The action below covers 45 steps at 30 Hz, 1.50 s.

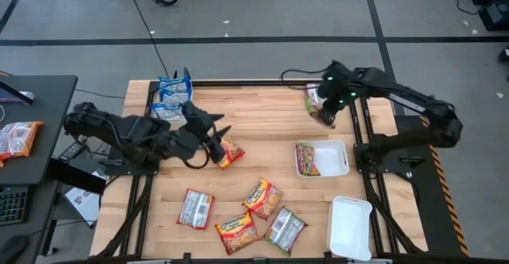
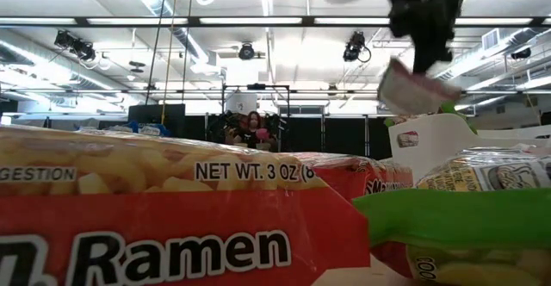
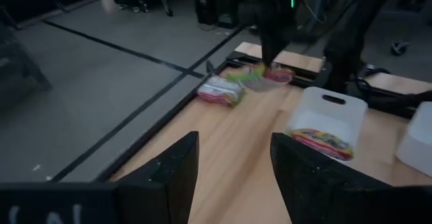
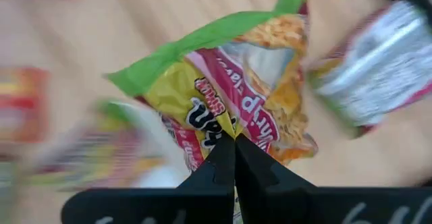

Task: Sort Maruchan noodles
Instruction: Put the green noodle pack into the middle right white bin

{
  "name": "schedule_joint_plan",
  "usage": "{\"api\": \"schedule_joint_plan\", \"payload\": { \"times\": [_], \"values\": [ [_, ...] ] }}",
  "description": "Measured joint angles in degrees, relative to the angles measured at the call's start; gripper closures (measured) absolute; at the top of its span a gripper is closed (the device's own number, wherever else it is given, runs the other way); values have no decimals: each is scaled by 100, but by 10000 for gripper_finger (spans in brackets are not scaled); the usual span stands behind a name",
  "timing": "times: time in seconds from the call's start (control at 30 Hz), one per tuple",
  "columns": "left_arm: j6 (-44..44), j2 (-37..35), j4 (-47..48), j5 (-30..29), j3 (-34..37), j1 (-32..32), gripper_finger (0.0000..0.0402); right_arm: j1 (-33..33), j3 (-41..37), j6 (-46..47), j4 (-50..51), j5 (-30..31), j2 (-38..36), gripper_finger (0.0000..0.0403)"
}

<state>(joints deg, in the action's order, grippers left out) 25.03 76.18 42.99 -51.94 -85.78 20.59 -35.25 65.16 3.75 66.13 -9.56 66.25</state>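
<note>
My right gripper (image 4: 234,140) is shut on a green-edged, yellow and pink noodle packet (image 4: 236,69) near the table's far right corner (image 1: 326,113). In the low view the packet (image 2: 413,90) hangs in the air. A pinkish-silver packet (image 4: 385,62) lies flat on the table beneath. My left gripper (image 3: 233,163) is open and empty at mid-table (image 1: 211,141), right beside a red packet (image 1: 231,153) lying flat. Two blue-white packets (image 1: 173,97) lie at the far left corner. Several more packets (image 1: 262,198) lie near the front edge. My right gripper pinches the green-edged packet between its two fingers on the printed face near one edge (image 4: 217,124), coming from above and pointing down. The packet is lifted clear of the table and hangs below the fingers, its green edge (image 4: 202,45) farthest from them.
A white tray (image 1: 340,157) right of centre holds one packet (image 1: 307,161). A second white tray (image 1: 350,226) sits at the near right corner. Bare wood lies between the two arms. A person stands far behind the table (image 2: 254,127).
</note>
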Motion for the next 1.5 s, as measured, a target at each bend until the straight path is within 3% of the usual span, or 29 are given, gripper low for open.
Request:
{"api": "schedule_joint_plan", "payload": {
  "times": [0.17,0.33,0.57,0.77,1.03,1.23,1.5],
  "values": [
    [195,389,-14,2,0,285,214,362,200,1694,762,-1047,-742,400],
    [477,929,-154,-40,-2,511,214,868,-234,3327,813,-1271,-1753,401],
    [249,1770,-1152,75,-2,536,214,1395,-1696,5549,-541,-1205,-2985,401],
    [-56,2135,-1622,372,-2,348,214,1908,-2903,6839,-1816,-1244,-3370,401],
    [-150,2468,-1463,568,-7,83,214,2443,-3875,8014,-3108,-1280,-3442,402],
    [-151,2979,-1785,1063,-7,-23,214,2538,-4615,8616,-4387,-1062,-3426,401],
    [-169,3318,-2470,1444,-2,-23,214,2538,-4867,7969,-4728,-948,-3430,375]
  ]
}}
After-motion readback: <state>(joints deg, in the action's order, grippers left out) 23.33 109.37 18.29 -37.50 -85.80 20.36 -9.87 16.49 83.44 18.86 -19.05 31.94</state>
